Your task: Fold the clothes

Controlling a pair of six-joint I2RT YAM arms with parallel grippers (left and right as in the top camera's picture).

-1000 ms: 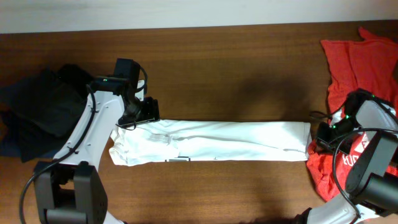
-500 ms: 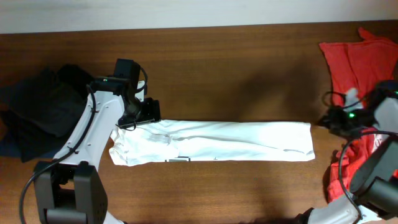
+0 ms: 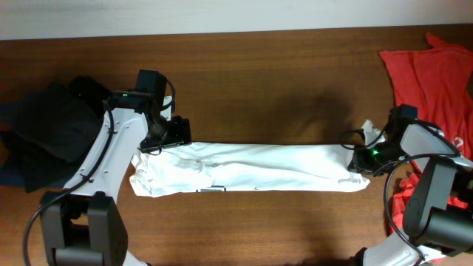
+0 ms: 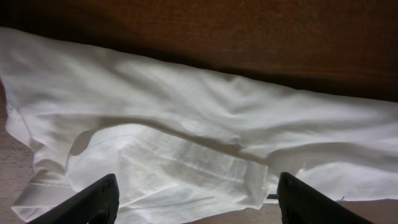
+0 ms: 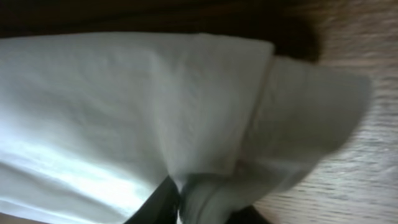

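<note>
The white T-shirt [image 3: 251, 168] lies folded into a long narrow strip across the middle of the table, with a small label [image 3: 211, 190] at its front edge. My left gripper [image 3: 164, 140] hovers open over the strip's left end; its wrist view shows the crumpled white cloth [image 4: 186, 137] between its two spread fingertips [image 4: 196, 202]. My right gripper [image 3: 360, 157] is at the strip's right end, closing on a pinch of the white fabric [image 5: 205, 124], which bunches between the fingers [image 5: 202, 202].
A red T-shirt with white print [image 3: 425, 81] lies at the right edge, partly under my right arm. Black and navy garments [image 3: 48, 129] are piled at the left edge. Bare wooden table [image 3: 266, 81] lies behind the strip.
My right gripper has swung left from beside the red T-shirt onto the strip's right end and is closing on it; that end now sits shorter and bunched. The left arm has not moved.
</note>
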